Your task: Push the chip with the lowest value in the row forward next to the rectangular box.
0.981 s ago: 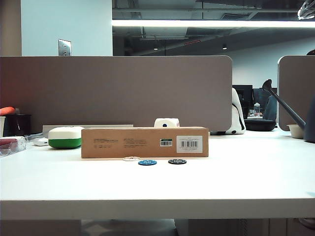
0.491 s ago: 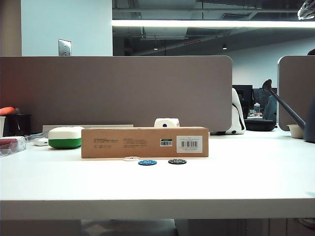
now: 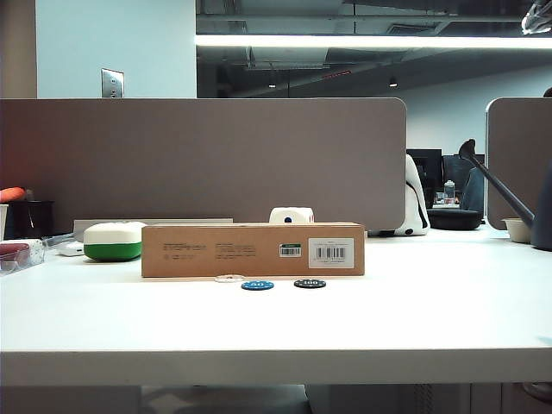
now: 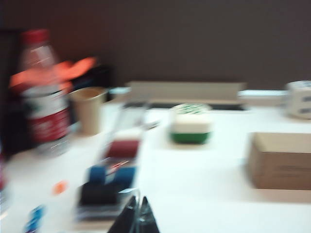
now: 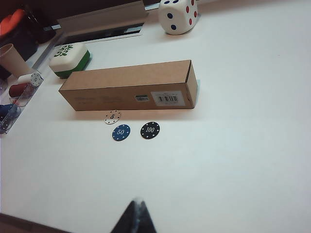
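Observation:
The white chip lies just in front of the rectangular box, with a narrow gap between them. The other two of the row, the blue chip marked 50 and the black chip marked 100, sit side by side a little nearer to me. My right gripper is shut, holds nothing, and hovers well back from the chips. My left gripper is shut too, over the table's left part, far from the box; that view is blurred. Only the right gripper shows in the exterior view, at the top right corner.
A green-and-white case stands left of the box, and a large die behind it. At the far left are a clear chip tray, a paper cup and a bottle. A grey partition closes the back.

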You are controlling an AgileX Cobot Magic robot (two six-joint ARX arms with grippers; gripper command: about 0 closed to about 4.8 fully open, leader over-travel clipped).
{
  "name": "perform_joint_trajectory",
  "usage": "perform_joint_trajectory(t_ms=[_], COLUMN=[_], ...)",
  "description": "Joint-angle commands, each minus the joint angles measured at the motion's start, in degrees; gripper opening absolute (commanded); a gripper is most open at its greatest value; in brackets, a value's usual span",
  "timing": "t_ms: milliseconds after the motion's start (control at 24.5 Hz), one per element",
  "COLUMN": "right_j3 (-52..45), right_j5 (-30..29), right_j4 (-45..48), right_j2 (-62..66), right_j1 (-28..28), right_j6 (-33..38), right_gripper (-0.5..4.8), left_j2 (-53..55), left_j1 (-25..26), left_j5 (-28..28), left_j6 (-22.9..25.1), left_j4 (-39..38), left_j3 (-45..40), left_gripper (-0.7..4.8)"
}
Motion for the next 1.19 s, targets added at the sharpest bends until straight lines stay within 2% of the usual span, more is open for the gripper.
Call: perform_joint_trajectory(t_ms=[41, 1186], right_j3=[0.24, 0.24], right_j5=[-0.02, -0.02], right_j4=[0.72, 0.72], right_j2=[-0.04, -0.04], right_j1=[0.04, 0.04], right_j6=[0.00, 0.00], right_gripper=[-0.09, -0.09], left_j2=[-0.02, -0.02], left_j1=[-0.07, -0.07], left_j5=[5.33, 5.01], left_j6=[-0.15, 0.00], left_j4=[2.27, 0.90], left_j3=[0.24, 0.24], left_gripper=[-0.05, -0.05])
